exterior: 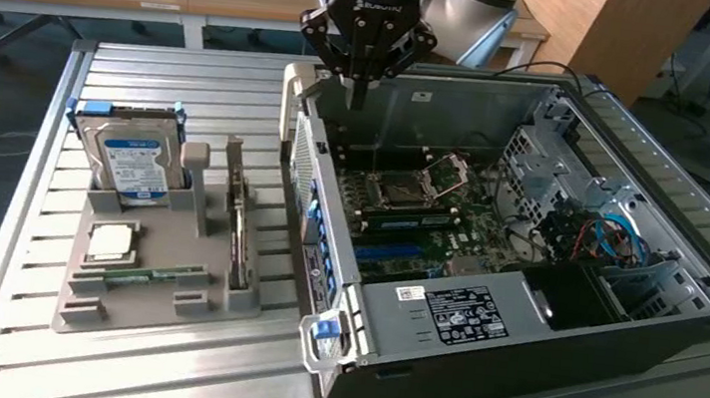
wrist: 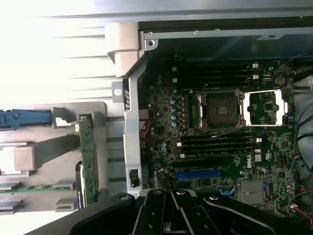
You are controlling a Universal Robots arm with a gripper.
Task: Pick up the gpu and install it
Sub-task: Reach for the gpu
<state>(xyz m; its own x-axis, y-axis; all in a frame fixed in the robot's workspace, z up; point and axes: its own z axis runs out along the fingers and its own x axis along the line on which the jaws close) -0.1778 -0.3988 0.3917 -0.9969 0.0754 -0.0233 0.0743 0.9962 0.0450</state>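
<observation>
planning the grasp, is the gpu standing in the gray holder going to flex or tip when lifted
Probably stiff: the gpu is a flat board standing on its long edge. Likely light for its length, since it looks very thin. It may tip once freed, because only the slots of the gray holder keep it upright.

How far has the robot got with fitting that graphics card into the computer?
Done: nothing yet. The gpu stands on edge in the gray holder beside the open computer case. In hand: nothing; the gripper hangs shut and empty above the case. Left: both the pick-up and the install; the blue slot on the motherboard is bare.
</observation>
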